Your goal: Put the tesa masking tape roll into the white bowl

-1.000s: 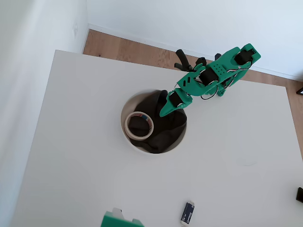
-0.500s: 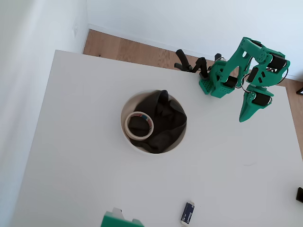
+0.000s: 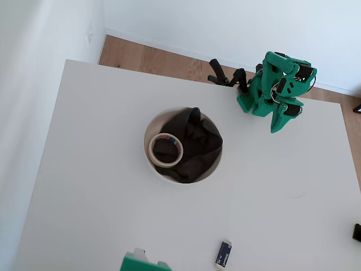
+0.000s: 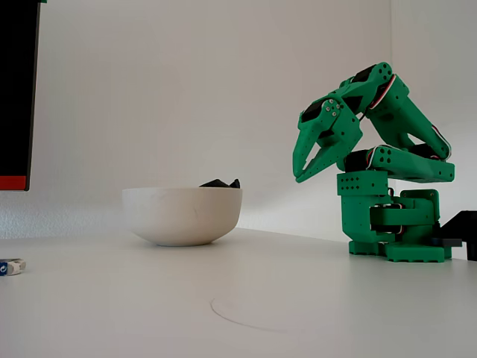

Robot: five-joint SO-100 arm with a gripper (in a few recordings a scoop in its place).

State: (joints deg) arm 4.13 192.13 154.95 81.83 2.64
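Gripper (image 4: 300,176) fingers taper together to a single downward point, with no gap visible between them and nothing held, as the green SO-100 arm (image 4: 387,142) sits folded over its own base at the right of the fixed view. Seen from overhead, the gripper (image 3: 274,129) points toward the lower edge of the picture, hanging above bare tabletop just beside the arm's base and well apart from the white bowl (image 3: 148,141). Inside that bowl, the tesa masking tape roll (image 3: 166,149) lies flat on a crumpled dark cloth (image 3: 197,144), tucked against the bowl's left inner wall in the overhead view, its red and blue printed core facing up. From the fixed view the white bowl (image 4: 182,214) stands left of the arm on the white table (image 4: 298,313), with a peak of the dark cloth (image 4: 220,183) showing above its rim; the tape itself is hidden by the bowl's wall there. Near the lower edge of the overhead view lies a small white and blue object (image 3: 224,254), too small to identify, with a green block (image 3: 144,263) to its left at the table's edge. Black clamps (image 3: 225,75) sit at the table's far edge beside the arm's base.
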